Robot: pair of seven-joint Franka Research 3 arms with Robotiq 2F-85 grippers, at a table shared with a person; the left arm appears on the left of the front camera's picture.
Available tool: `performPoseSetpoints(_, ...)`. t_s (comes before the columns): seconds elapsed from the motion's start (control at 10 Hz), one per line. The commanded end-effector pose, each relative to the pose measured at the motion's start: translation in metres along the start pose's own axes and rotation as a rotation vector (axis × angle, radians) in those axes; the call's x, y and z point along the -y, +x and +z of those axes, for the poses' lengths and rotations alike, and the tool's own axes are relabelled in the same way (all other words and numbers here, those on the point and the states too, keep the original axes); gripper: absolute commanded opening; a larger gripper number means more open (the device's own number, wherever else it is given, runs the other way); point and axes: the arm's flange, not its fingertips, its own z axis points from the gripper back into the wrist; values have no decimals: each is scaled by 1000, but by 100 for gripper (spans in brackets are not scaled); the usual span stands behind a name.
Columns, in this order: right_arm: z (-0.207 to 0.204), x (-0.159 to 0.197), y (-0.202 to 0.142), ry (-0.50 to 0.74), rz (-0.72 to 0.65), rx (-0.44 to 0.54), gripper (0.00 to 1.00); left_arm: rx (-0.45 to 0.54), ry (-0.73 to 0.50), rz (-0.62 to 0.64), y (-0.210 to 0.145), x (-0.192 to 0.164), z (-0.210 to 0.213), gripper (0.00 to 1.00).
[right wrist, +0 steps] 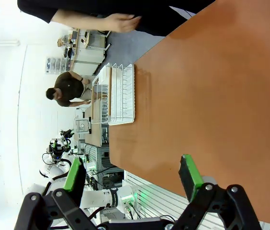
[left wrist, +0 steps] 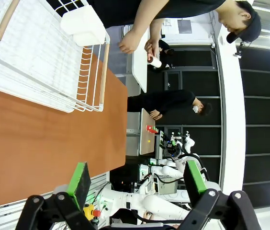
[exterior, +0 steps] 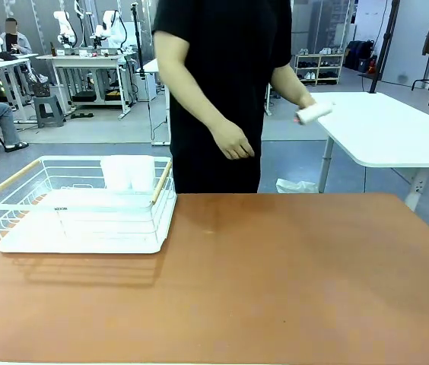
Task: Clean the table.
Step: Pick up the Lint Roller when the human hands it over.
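While facing the table (right wrist: 211, 96), left end effector (left wrist: 136, 178) and right end effector (right wrist: 131, 175) gape wide, empty.

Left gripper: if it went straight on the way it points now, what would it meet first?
Nothing close, it seems. The left gripper points past the table edge, with the white wire rack off to one side; depth is unclear.
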Motion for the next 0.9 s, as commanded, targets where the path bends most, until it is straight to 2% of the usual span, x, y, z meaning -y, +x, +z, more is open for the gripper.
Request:
performPoseSetpoints(0.0,1,-3,-1,14,10,3,100,-1,-20,-4,-1,0,2,100)
performPoseSetpoints(0.8,1,-3,-1,14,10,3,100,-1,-20,-4,-1,0,2,100)
